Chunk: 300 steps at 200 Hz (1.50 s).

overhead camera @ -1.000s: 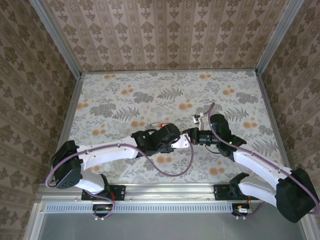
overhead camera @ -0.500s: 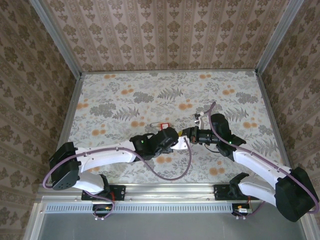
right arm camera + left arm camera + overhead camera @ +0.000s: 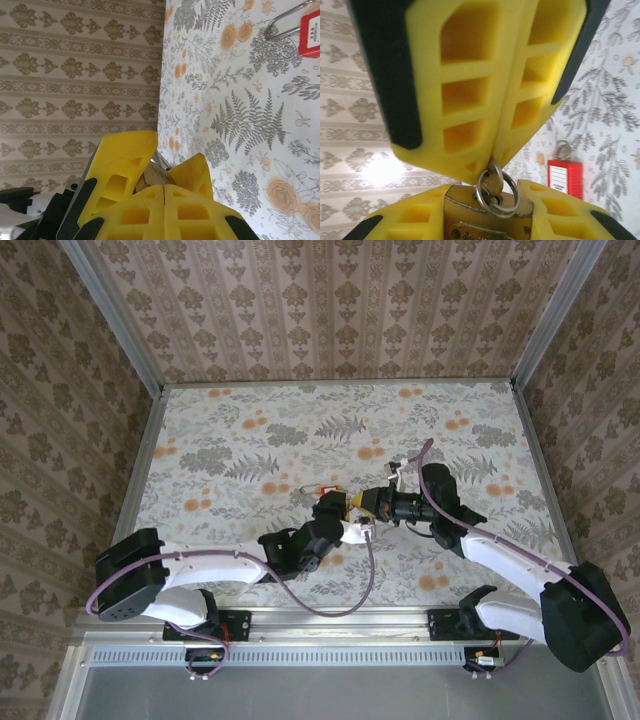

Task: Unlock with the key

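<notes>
A small brass padlock sits with its keyhole facing sideways between the yellow fingers of my left gripper, which is shut on its body. The key is brass-coloured with a steel split ring, and its blade is in the keyhole. My right gripper comes from the side and is shut on the key's head. In the right wrist view my right gripper pinches the round key head, with the left fingers flanking it. From the top view both grippers meet mid-table, lifted off the surface.
A red labelled block with a metal loop lies on the floral tabletop just beyond the grippers. Patterned walls enclose the table on three sides. Both purple cables trail behind the arms.
The point where the grippers meet has hardly shifted. The left arm has turned its wrist. The right arm has moved only slightly and its jaws have closed tight on the key.
</notes>
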Motion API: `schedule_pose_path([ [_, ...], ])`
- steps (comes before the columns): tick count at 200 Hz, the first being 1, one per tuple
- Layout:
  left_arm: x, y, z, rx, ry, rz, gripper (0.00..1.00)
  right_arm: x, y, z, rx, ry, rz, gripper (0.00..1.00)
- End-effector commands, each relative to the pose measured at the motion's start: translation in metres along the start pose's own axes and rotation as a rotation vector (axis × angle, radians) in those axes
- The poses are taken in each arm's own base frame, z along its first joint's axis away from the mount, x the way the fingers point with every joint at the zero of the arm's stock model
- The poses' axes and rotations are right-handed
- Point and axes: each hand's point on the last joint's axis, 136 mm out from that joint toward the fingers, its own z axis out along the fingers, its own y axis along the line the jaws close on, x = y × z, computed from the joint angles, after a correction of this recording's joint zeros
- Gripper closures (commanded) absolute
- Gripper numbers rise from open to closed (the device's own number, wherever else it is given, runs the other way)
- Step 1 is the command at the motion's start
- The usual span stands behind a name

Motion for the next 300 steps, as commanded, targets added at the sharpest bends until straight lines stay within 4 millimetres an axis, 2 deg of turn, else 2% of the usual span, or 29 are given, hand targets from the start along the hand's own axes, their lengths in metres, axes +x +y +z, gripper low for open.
schedule_pose_path([
  [1, -0.049, 0.057, -0.015, -0.228, -0.182, -0.054, 0.88, 0.023, 0.030, 0.005, -0.110, 0.144, 0.017, 0.99],
  [70, -0.060, 0.063, -0.016, -0.398, -0.201, 0.094, 0.89, 0.017, 0.046, 0.008, -0.149, 0.170, 0.038, 1.00],
  [94, -0.063, 0.058, -0.016, -0.422, -0.210, 0.151, 0.89, 0.015, 0.048, 0.008, -0.166, 0.170, 0.049, 1.00],
  [158, -0.069, 0.040, -0.016, -0.403, -0.222, 0.219, 0.89, 0.011, 0.056, 0.008, -0.222, 0.174, 0.079, 1.00],
  [205, -0.069, 0.039, -0.015, -0.404, -0.212, 0.220, 0.90, 0.010, 0.060, 0.006, -0.239, 0.168, 0.098, 0.98],
  [247, -0.067, 0.032, -0.012, -0.393, -0.189, 0.237, 0.92, 0.005, 0.067, -0.002, -0.249, 0.147, 0.096, 0.89],
  [265, -0.065, 0.033, -0.012, -0.394, -0.175, 0.230, 0.93, 0.003, 0.067, -0.005, -0.239, 0.137, 0.088, 0.79],
  [280, -0.063, 0.032, -0.011, -0.392, -0.163, 0.227, 0.93, 0.003, 0.066, -0.009, -0.214, 0.128, 0.064, 0.77],
  [300, -0.060, 0.030, -0.009, -0.387, -0.145, 0.224, 0.93, 0.000, 0.067, -0.016, -0.193, 0.103, 0.038, 0.70],
])
